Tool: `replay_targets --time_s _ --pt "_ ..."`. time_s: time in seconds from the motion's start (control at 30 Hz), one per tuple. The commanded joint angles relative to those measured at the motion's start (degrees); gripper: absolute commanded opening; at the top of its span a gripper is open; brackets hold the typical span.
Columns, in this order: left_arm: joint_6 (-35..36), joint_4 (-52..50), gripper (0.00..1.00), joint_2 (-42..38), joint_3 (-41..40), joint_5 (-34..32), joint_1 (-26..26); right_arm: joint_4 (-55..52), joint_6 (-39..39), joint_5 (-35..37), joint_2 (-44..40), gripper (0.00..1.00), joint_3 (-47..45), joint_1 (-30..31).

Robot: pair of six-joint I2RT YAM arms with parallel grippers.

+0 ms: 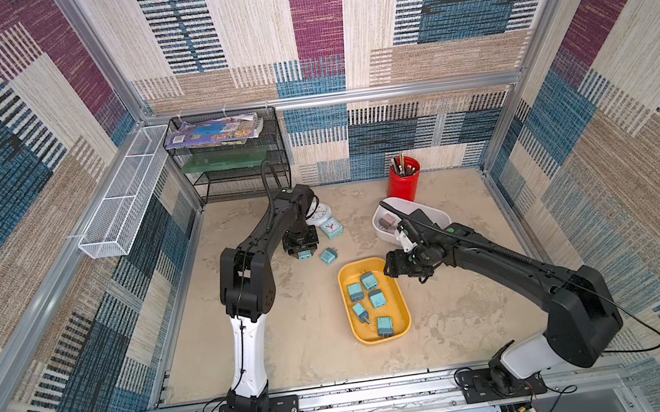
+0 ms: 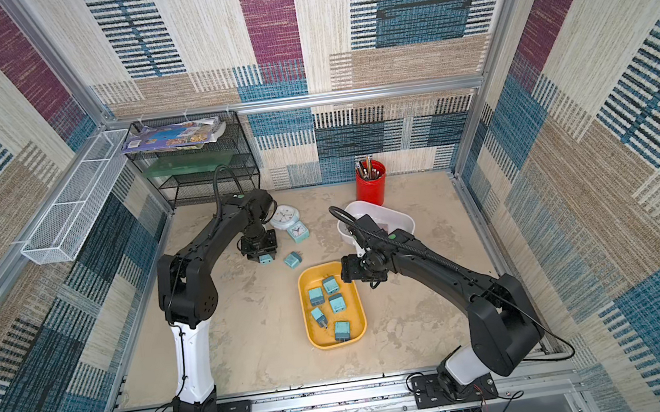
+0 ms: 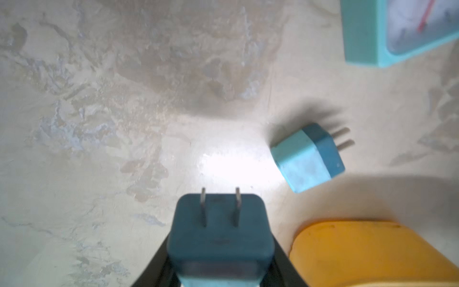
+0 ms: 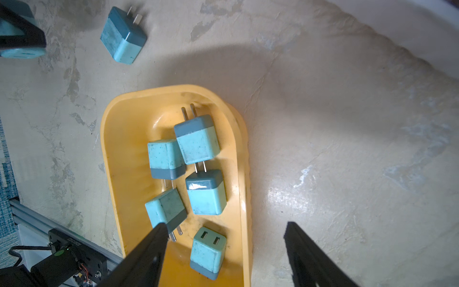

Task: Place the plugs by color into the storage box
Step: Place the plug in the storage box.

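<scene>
Both top views show a yellow tray (image 1: pixel 398 310) nearest the robot, a little right of centre on the table (image 1: pixel 292 344), its long sides running near to far. Five teal plugs (image 1: pixel 376 298) lie scattered inside it, prongs pointing different ways, one alone at the near end. Over the tray's far right corner hangs the right gripper (image 1: pixel 388 270). The right wrist view shows its claw wide, with nothing between the fingers (image 4: pixel 149 253): one finger is seen over the tray and one over bare table.

Farther and to the left, a loose plug (image 1: pixel 328 256) lies on its side on the table, just beyond the tray's far left corner and apart from it. Just left of it the left gripper (image 1: pixel 304 255) points down, its claw closed narrow on a gripped plug (image 3: pixel 219 236). This plug is also teal, and its two prongs are plain in the left wrist view. It hangs clear of the table.

Beyond them sit a square teal clock (image 1: pixel 329 228) and, just behind it, a round white clock (image 1: pixel 318 215) partly under the left arm (image 1: pixel 264 230). To the right, a white bin (image 1: pixel 437 212) holds mauve plugs (image 1: pixel 387 222); the right arm (image 1: pixel 492 257) covers much of it, so their count is unclear. A red cup (image 1: pixel 404 184) of pens (image 1: pixel 403 164) stands just beyond the bin. In the far left corner a black mesh shelf (image 1: pixel 234 183) carries books (image 1: pixel 213 129) on top, and a white mesh basket (image 1: pixel 122 195) hangs on the left wall.
</scene>
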Motion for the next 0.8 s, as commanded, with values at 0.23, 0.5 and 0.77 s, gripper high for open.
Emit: replay_targets --time_s 0.23,0.5,0.77 --pt "-10.7 0.1 0.37 -4.5 -3.8 1.1 -18.2 -0.8 -2.3 -0.6 -9.0 0.77 -6.0 -5.1" --pt "-15.2 1.1 0.37 1.1 0.2 3.9 -28.9 -4.6 -4.5 -1.5 -16.9 0.77 -10.1 -9.9" --pt "-18.1 6.4 0.38 3.7 -3.4 8.1 -33.6 -6.2 -5.4 -2.1 -20.1 0.77 -12.4 -11.4"
